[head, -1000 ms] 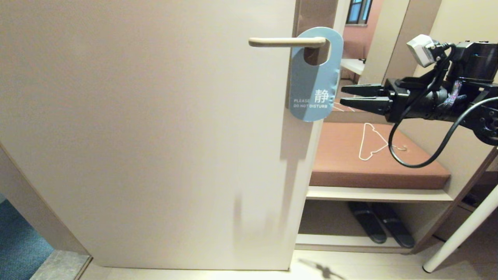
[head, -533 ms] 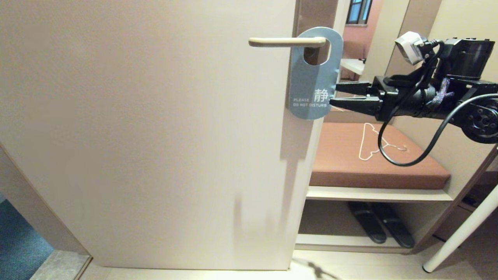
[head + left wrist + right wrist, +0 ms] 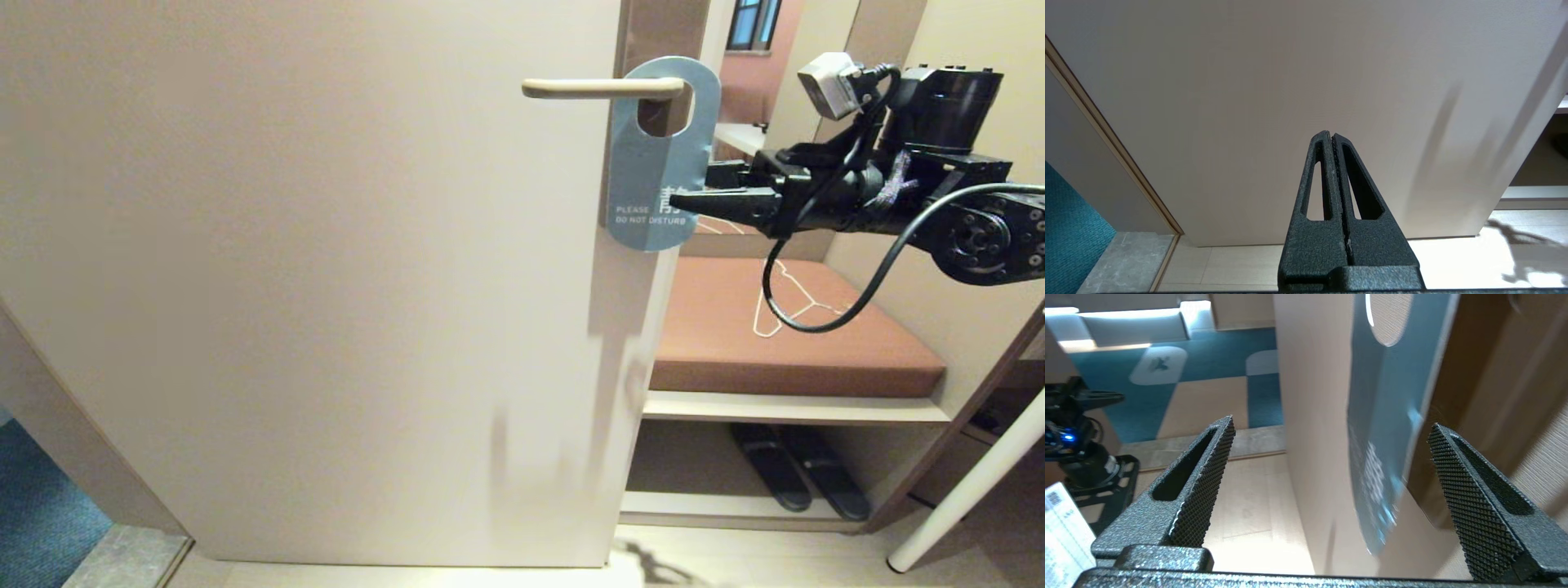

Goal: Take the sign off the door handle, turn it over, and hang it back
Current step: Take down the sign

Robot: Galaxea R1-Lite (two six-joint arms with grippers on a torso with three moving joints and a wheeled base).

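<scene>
The sign [image 3: 653, 163] hangs by its oval hole on the door handle [image 3: 600, 87], with the light blue "DO NOT DISTURB" side facing me. My right gripper [image 3: 694, 188] is open at the sign's lower right edge: one finger is in front of the card and the other is behind it. In the right wrist view the sign [image 3: 1388, 416] lies between the open fingers of the gripper [image 3: 1331, 422], touching neither pad. My left gripper [image 3: 1329, 134] is shut and empty, parked low and facing the door; it is out of the head view.
The beige door [image 3: 326, 286] fills the left and middle. To the right of its edge is a brown bench cushion [image 3: 857, 359] with a white wire hanger [image 3: 775, 314] on it. Dark slippers [image 3: 800, 482] lie below it, and a white pole [image 3: 971, 490] leans at the far right.
My right gripper has moved left, from beside the sign to around its lower right edge, still open. The sign has swung slightly. The handle has not moved.
</scene>
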